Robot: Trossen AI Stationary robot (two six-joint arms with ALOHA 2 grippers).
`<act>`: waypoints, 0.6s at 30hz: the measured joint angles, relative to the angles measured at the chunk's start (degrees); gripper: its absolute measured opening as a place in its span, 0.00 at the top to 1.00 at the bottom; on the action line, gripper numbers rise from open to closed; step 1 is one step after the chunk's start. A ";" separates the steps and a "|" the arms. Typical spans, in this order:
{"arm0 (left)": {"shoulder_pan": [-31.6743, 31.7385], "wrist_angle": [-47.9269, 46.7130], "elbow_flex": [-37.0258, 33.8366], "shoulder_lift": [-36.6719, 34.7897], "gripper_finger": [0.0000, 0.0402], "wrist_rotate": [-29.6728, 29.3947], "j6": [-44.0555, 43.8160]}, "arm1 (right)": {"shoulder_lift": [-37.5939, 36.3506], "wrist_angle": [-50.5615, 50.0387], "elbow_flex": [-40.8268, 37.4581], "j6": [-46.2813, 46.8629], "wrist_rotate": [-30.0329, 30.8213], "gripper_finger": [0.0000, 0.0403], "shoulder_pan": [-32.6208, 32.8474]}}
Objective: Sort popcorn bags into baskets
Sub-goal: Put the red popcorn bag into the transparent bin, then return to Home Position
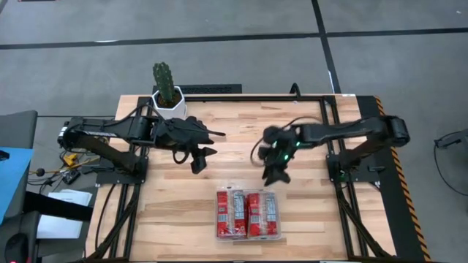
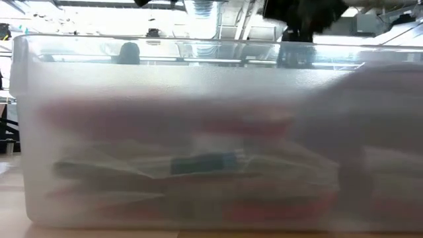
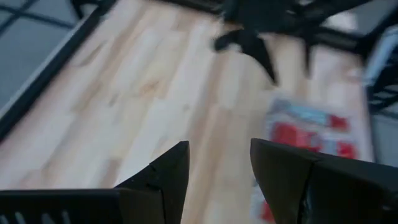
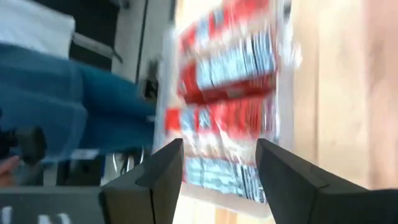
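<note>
Popcorn bags (image 1: 247, 214) all sit packed in the clear tray (image 1: 247, 237) at the table's near edge, well clear of both my grippers. My right gripper (image 1: 276, 175) hangs above bare wood just behind the tray, fingers spread w/ nothing btwn them; its wrist cam looks past them onto the red packets (image 4: 230, 93). My left gripper (image 1: 199, 159) hovers mid-table, farther off, fingers also apart & empty. Low cam: tray wall (image 2: 132, 99) fills the view, packets stacked flat inside. Cactus pot (image 1: 167, 102) stands at the far edge by my left arm.
</note>
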 joint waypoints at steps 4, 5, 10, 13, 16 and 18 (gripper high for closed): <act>0.00 4.41 0.00 0.00 0.61 5.55 1.21 | -6.03 -2.44 4.01 -0.09 -0.29 0.46 -4.05; -0.02 4.85 0.04 0.00 0.61 5.75 2.60 | -7.62 -3.18 5.09 -0.10 -0.32 0.46 -4.89; 0.02 2.79 0.02 0.00 0.61 5.17 5.73 | -16.16 -8.74 9.26 -0.95 -0.29 0.46 -9.49; 0.02 7.19 0.02 -0.09 0.61 7.22 10.62 | -22.61 -8.04 9.37 -7.38 0.35 0.46 -10.71; 1.25 12.40 -0.02 -2.47 0.61 14.77 15.79 | -30.06 -7.80 8.56 -12.15 3.48 0.45 -10.82; 3.52 15.16 -0.96 -5.43 0.61 20.26 17.09 | -35.37 -7.85 6.39 -13.08 6.17 0.45 -11.29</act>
